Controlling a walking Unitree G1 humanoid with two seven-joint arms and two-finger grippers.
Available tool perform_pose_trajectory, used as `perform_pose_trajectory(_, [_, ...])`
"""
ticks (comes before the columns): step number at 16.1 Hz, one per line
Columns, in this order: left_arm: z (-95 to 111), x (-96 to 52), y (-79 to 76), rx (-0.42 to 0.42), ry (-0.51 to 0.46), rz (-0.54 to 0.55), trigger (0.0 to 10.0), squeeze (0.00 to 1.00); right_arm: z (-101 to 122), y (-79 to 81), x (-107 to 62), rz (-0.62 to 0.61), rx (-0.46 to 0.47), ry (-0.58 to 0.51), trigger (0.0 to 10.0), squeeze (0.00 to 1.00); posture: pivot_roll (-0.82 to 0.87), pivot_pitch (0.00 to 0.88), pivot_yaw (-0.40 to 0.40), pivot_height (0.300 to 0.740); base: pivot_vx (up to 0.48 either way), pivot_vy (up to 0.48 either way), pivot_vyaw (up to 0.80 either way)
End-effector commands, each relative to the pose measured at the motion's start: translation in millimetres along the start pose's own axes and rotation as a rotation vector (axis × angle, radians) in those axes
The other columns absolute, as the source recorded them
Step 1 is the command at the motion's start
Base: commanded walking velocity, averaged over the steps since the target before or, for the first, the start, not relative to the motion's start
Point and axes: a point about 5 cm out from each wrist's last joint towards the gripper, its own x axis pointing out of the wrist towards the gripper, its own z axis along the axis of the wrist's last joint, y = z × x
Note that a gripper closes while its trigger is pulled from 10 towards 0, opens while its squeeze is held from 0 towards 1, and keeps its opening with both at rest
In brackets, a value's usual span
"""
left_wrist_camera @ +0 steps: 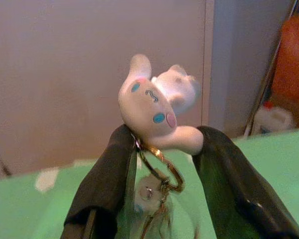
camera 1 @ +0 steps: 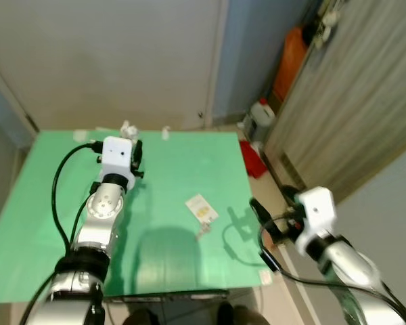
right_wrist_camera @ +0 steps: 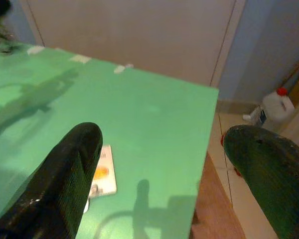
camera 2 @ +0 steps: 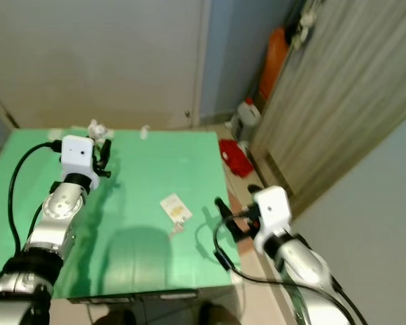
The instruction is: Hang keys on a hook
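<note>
Above the green table's far edge, the left claw pinches the keys by their white charm, while the right claw hangs wide open over the table's right edge.

A green tabletop spreads out ahead, and a small white card with a yellow mark lies flat near its right side. Past the right edge, a red object sits on the floor. Beyond it stands a white jug with a red cap, near a tall orange container.
</note>
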Motion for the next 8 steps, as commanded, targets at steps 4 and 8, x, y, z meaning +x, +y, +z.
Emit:
perform_pose_trajectory(4, [23, -19.3, -15.9, -0.016, -0.073, -0.081, 0.0, 0.0, 2, 0.5, 21.8, -0.022, -0.007, -0.04, 10.0, 0.0, -0.01, 0.0, -0.033, 0.74, 0.0, 0.0, 0.0])
perform_pose_trajectory(8, [16, -59.8, -1.0, -0.015, -0.001, -0.073, 0.0, 0.0, 5, 4.2, 34.6, -0.03, -0.016, -0.08, 10.0, 0.0, 0.02, 0.0, -0.028, 0.74, 0.0, 0.0, 0.0])
